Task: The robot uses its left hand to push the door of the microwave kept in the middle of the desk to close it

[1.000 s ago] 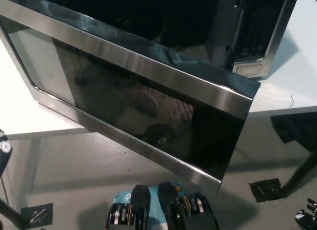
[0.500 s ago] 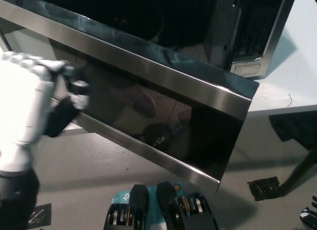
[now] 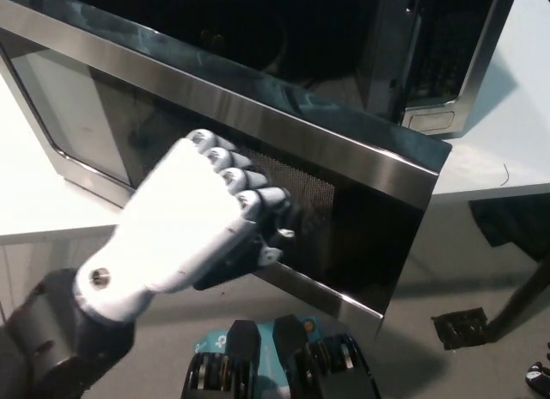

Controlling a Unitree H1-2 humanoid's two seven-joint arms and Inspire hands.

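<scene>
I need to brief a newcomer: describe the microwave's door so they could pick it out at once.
Start at the microwave, the dark box on the white desk. Its door swings open toward the camera, out past the desk edge. It is the wide panel with a brushed steel frame around dark mesh glass, and the white left hand is at its glass.
</scene>
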